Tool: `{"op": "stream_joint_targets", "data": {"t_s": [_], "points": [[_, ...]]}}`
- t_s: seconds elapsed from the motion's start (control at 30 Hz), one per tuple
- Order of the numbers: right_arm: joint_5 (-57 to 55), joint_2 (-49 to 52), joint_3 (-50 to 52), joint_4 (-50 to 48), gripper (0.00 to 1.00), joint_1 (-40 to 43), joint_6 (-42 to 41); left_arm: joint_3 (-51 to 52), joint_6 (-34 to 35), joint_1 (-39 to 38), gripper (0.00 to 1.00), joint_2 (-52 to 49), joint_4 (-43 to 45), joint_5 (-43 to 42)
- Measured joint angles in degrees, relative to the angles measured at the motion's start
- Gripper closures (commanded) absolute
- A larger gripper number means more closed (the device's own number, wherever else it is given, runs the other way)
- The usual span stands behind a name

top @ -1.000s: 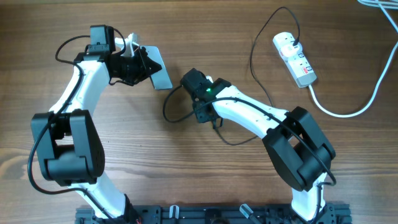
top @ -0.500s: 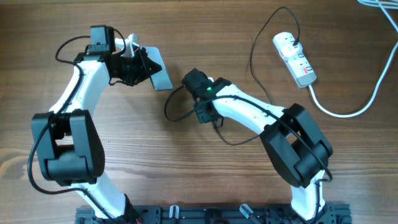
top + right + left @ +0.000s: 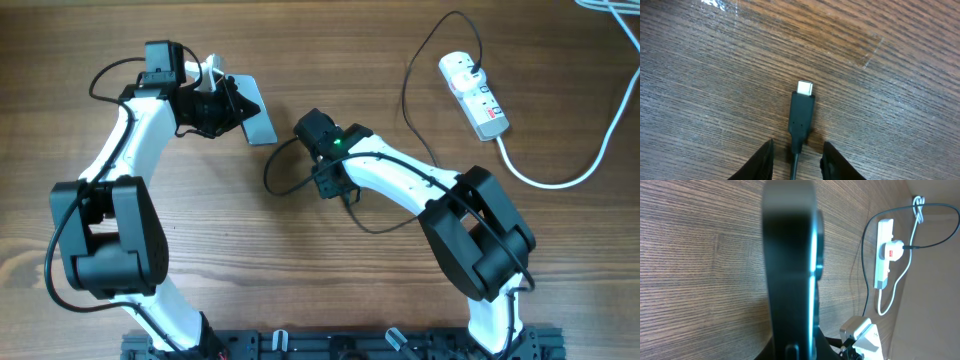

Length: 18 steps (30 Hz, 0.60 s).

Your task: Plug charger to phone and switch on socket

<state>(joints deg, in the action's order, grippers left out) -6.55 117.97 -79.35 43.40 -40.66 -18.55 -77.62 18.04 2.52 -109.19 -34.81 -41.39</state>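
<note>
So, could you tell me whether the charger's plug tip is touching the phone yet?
Apart. The right wrist view shows the charger's plug tip with bare table all around it; overhead, the phone is off to one side.

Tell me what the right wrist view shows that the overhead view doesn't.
Only the right wrist: the charger ends in a silver plug tip lying flat on the wood, between the open fingers of the right gripper, with a gap on either side. Only the overhead: the phone clamped in the left gripper, and the socket with its white cord at far right. Both: the black charger cable and the table.
</note>
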Motion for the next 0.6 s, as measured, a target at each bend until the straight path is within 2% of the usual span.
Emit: {"op": "stream_joint_targets", "data": {"t_s": [0.23,0.3,0.4,0.6], "points": [[0.6,0.0,0.0,0.0,0.85,0.0,0.5,0.0,0.0,0.0,0.96,0.0,0.0,0.0],[0.8,0.0,0.0,0.0,0.87,0.0,0.8,0.0,0.0,0.0,0.96,0.0,0.0,0.0],[1.2,0.0,0.0,0.0,0.95,0.0,1.0,0.0,0.0,0.0,0.96,0.0,0.0,0.0],[1.7,0.0,0.0,-0.1,0.96,0.0,2.1,0.0,0.0,0.0,0.96,0.0,0.0,0.0]]}}
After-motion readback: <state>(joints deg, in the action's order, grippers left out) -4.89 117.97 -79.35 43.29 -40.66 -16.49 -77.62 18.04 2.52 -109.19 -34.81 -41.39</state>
